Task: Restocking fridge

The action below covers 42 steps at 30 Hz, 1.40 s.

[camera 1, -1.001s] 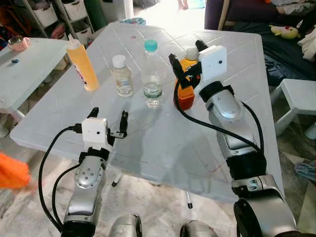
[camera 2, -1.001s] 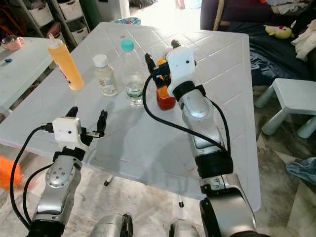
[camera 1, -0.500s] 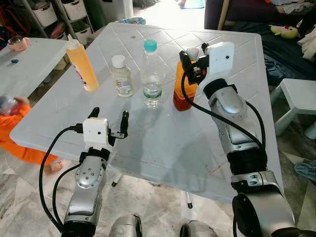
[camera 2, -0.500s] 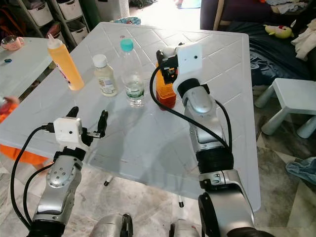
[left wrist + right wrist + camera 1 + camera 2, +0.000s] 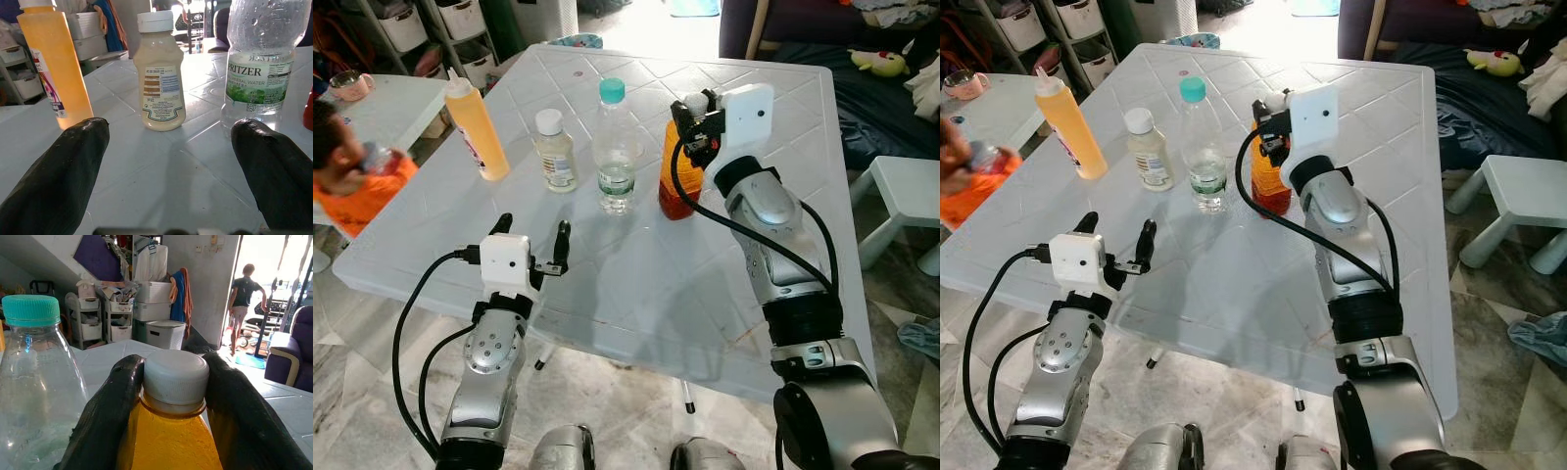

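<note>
Upright orange-liquid bottle — white cap, on white table beside water bottle

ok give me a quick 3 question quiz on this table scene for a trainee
1. True or false: the right gripper has its fingers around the white cap of the orange bottle.
2. How many bottles stand on the white table?
3. Which bottle has a teal cap? A) squeeze bottle B) water bottle C) small cream bottle

Key: 1 true. 2 four. 3 B. The left gripper is open, holding nothing.
</note>
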Tool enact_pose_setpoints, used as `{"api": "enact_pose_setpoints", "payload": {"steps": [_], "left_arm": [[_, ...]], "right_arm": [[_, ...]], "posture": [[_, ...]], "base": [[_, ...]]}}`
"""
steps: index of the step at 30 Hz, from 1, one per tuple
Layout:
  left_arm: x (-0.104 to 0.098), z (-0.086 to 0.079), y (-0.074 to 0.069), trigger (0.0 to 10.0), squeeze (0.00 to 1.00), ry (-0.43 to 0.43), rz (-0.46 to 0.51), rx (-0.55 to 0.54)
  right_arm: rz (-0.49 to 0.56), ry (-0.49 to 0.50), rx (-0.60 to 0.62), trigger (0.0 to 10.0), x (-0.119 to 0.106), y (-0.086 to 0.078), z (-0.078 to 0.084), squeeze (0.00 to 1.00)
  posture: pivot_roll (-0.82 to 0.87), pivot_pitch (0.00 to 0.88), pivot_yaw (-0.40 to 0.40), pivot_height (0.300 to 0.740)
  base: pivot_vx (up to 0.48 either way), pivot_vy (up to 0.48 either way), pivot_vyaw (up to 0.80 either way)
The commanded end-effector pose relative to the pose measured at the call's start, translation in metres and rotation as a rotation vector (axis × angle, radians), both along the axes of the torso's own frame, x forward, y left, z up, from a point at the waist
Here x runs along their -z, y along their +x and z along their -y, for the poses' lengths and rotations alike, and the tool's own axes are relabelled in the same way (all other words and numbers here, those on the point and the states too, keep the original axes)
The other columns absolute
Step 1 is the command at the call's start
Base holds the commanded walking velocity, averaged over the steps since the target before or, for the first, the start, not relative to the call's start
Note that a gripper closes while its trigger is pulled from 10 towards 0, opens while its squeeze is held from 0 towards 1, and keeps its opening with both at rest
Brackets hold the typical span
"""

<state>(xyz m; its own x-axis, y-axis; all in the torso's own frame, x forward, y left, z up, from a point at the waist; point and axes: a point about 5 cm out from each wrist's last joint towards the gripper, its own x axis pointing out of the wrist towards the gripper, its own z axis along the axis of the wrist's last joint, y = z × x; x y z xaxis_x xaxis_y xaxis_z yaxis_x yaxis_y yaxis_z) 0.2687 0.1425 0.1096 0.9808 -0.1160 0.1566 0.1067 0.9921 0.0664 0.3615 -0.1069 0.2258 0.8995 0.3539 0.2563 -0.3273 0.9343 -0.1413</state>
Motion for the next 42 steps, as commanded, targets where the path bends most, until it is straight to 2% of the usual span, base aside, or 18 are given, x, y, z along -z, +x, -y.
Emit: {"api": "enact_pose_setpoints", "payload": {"steps": [1,11,15,16,19,22,24,28,31,32,33,34,42], "left_arm": [[0.001,-0.002,-0.001,10.0,0.0,0.012,-0.009,-0.007],[0.004,-0.001,-0.002,10.0,0.0,0.003,-0.021,-0.014],[0.009,-0.003,0.0,10.0,0.0,-0.003,-0.067,-0.053],[0.01,-0.005,0.001,10.0,0.0,-0.001,-0.074,-0.07],[0.01,-0.005,0.002,10.0,0.0,-0.002,-0.076,-0.08],[0.011,-0.005,0.003,10.0,0.0,-0.002,-0.085,-0.09],[0.013,-0.003,0.004,10.0,0.0,-0.001,-0.097,-0.095],[0.013,0.001,0.007,10.0,0.0,-0.004,-0.105,-0.102],[0.012,0.004,0.01,10.0,0.0,-0.005,-0.102,-0.104],[0.011,0.004,0.01,10.0,0.0,-0.003,-0.101,-0.106],[0.011,0.003,0.01,10.0,0.0,-0.001,-0.1,-0.107],[0.011,0.002,0.01,10.0,0.0,0.001,-0.1,-0.112],[0.012,-0.002,0.01,10.0,0.0,0.004,-0.105,-0.132]], "right_arm": [[-0.007,-0.021,-0.009,0.0,-0.001,-0.001,-0.002,0.0],[-0.032,-0.061,0.037,0.0,0.011,-0.011,0.011,0.0],[0.022,-0.04,0.061,0.0,0.011,-0.026,0.017,0.0],[0.057,-0.039,0.077,0.0,0.01,-0.036,0.019,0.0],[0.078,-0.046,0.112,0.0,0.011,-0.05,0.023,0.0],[0.077,-0.059,0.136,0.0,0.017,-0.062,0.027,0.0],[0.031,-0.063,0.153,0.0,0.029,-0.072,0.03,0.0],[-0.005,-0.064,0.172,0.0,0.037,-0.08,0.031,0.0],[-0.012,-0.059,0.179,0.0,0.038,-0.079,0.03,0.0],[-0.016,-0.056,0.173,3.9,0.039,-0.079,0.029,0.0],[-0.019,-0.052,0.168,3.9,0.039,-0.078,0.029,0.0],[-0.024,-0.055,0.17,10.0,0.04,-0.079,0.029,0.0],[-0.088,-0.047,0.165,10.0,0.053,-0.079,0.033,0.0]], "posture": [[0.04,0.091,0.059,0.74],[0.03,0.093,0.053,0.74],[0.03,0.086,0.049,0.74],[0.02,0.085,0.048,0.74],[0.02,0.085,0.047,0.74],[0.01,0.084,0.048,0.74],[0.0,0.084,0.051,0.74],[-0.01,0.08,0.056,0.74],[-0.01,0.075,0.059,0.74],[0.0,0.074,0.058,0.74],[0.0,0.074,0.057,0.74],[0.0,0.073,0.056,0.74],[0.0,0.069,0.042,0.74]], "base": [[0.0,0.0,0.0],[0.0,0.0,0.0],[0.0,0.0,0.0],[0.0,0.0,0.0],[0.0,0.0,0.0],[0.0,0.0,0.0],[0.0,0.0,0.0],[0.0,0.0,0.0],[0.0,0.0,0.0],[0.0,0.0,0.0],[0.0,0.0,0.0],[0.0,0.0,0.0],[0.0,0.0,0.0]]}}
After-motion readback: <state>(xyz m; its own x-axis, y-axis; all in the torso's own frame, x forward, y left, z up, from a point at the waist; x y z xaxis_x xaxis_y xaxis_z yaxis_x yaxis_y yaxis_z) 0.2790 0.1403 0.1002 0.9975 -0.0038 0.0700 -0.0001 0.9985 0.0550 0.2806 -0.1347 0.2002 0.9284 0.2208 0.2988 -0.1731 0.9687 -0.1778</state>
